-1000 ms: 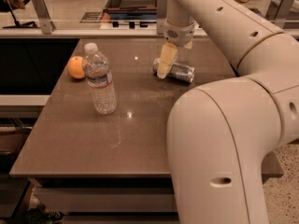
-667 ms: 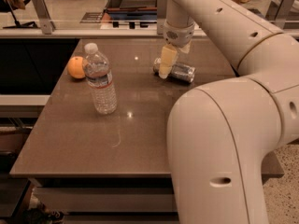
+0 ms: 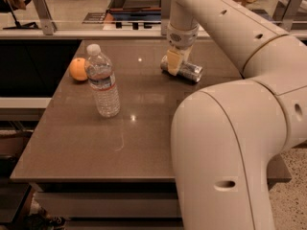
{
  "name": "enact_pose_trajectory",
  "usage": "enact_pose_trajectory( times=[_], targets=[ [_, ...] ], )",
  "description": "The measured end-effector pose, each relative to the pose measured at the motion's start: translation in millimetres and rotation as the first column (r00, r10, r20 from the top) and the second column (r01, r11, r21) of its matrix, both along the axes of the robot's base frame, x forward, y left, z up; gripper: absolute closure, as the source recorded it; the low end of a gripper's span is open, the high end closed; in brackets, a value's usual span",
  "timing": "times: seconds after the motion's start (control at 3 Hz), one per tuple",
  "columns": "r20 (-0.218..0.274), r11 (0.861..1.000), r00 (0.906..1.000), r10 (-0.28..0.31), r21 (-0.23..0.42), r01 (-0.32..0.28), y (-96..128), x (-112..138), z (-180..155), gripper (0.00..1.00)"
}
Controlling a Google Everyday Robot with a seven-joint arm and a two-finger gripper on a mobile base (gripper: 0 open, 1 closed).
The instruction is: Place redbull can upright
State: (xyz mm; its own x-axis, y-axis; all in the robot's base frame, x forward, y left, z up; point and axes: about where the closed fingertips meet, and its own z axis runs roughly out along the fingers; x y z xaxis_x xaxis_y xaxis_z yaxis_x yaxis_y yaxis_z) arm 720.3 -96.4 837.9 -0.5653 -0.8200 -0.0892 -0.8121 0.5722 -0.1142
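The redbull can [image 3: 191, 71] is a slim silvery can lying on its side on the brown table [image 3: 120, 138], toward the far middle. My gripper [image 3: 173, 65] hangs straight down from the arm and sits over the can's left end, touching or nearly touching it. The can's left end is only partly hidden behind the gripper.
A clear plastic water bottle [image 3: 103, 83] stands upright on the left part of the table. An orange [image 3: 77, 69] lies just behind it near the left edge. My arm's large white body [image 3: 225, 143] covers the table's right side. A railing and a desk stand behind the table.
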Motion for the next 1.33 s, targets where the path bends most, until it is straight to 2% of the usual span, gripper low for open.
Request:
enact_pose_trajectory(
  times=[0.33, 0.67, 1.0, 1.33],
  targets=[
    [0.006, 1.000, 1.0000, 0.001, 0.003, -0.001, 1.6, 3.1, -3.0, 0.87],
    [0.010, 1.000, 0.9999, 0.002, 0.005, -0.002, 2.9, 5.6, -5.7, 1.00],
    [0.011, 1.000, 0.9999, 0.003, 0.005, -0.003, 2.9, 5.6, -5.8, 1.00],
    [0.024, 0.999, 0.9993, 0.027, 0.029, -0.028, 3.3, 5.4, -0.4, 1.00]
  ],
)
